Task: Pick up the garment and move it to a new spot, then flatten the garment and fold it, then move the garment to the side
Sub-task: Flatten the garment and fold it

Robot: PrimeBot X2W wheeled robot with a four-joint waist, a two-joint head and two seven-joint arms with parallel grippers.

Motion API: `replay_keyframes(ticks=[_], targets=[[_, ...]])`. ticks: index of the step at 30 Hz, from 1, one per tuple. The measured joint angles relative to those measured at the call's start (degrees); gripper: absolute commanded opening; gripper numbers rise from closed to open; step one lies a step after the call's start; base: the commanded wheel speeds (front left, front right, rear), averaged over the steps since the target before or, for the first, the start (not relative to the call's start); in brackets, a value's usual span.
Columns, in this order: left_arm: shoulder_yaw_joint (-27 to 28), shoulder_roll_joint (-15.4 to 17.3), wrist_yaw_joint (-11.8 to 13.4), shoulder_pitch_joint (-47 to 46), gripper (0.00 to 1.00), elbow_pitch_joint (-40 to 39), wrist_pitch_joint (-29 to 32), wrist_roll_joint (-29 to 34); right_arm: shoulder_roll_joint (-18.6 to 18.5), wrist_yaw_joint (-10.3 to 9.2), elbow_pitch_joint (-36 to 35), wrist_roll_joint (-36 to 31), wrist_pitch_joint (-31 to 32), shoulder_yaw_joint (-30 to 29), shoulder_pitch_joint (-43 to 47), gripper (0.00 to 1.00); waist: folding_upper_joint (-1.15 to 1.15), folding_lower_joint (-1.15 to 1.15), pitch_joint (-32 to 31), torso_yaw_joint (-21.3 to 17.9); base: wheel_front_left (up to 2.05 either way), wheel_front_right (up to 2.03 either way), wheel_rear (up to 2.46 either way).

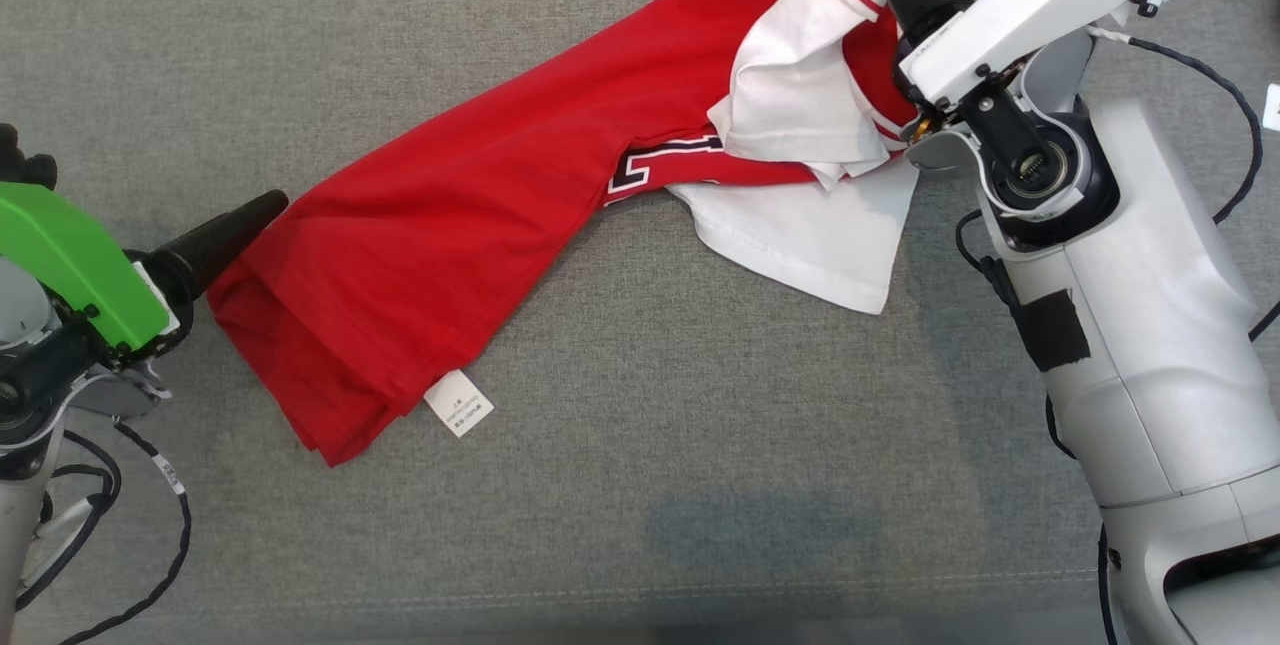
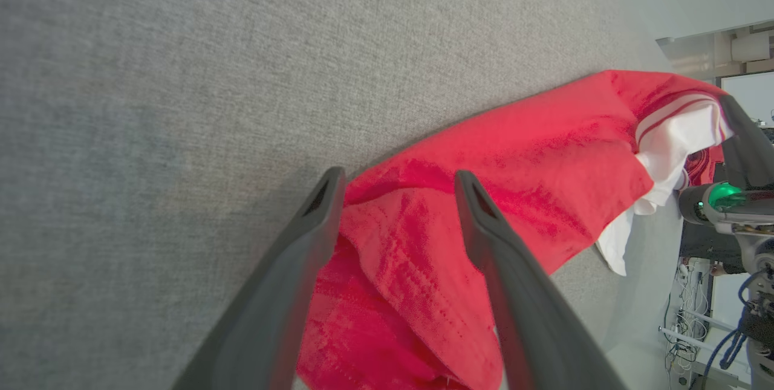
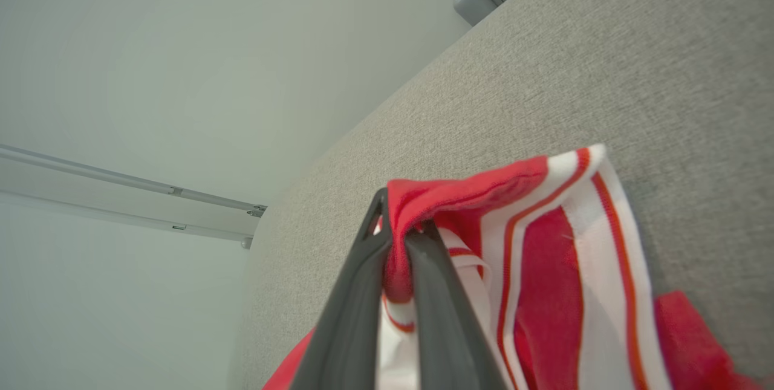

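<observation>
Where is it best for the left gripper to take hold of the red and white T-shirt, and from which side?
Grip the doubled hem edge of the red and white T-shirt, coming low from the robot's left. There the layers lie flat on the grey fabric surface, and the open left gripper straddles them; the right gripper pinches the striped end.

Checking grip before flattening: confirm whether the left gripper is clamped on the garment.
No, the left gripper has its jaws wide apart, the garment lying unpinched between them.
</observation>
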Motion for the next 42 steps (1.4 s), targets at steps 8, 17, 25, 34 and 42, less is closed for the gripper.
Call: replay_keyframes(ticks=[8,17,25,34,42], targets=[[-0.02,2.77,-1.00,-1.49,1.00,3.28,-7.26,9.13,-0.10,0.00,2.16,-1.24,-1.90,3.69,-0.66,1.00,0.00,0.00,-1.30,0.45,0.00,0.00,0.00],[-2.44,0.94,-1.86,1.25,1.00,-3.19,-20.29,20.20,-2.97,2.59,2.75,-7.90,-6.41,5.63,-0.47,1.00,0.00,0.00,-4.31,0.35,0.00,0.00,0.00],[-10.42,-6.37,1.19,11.96,1.00,-5.35,-29.48,29.13,-7.05,4.79,1.07,-11.59,-11.94,6.04,4.69,1.00,0.00,0.00,-7.97,0.69,0.00,0.00,0.00],[-15.40,-7.90,2.67,20.58,1.00,-3.82,-31.74,34.26,-9.42,4.67,-2.49,-12.67,-16.86,4.88,13.74,1.00,0.00,0.00,-12.61,0.37,0.00,0.00,0.00],[-15.38,-9.47,3.19,22.47,1.00,-3.77,-32.95,34.59,-9.22,4.09,-4.76,-11.79,-17.58,4.08,18.55,1.00,0.00,0.00,-14.59,-1.56,0.00,0.00,0.00]])
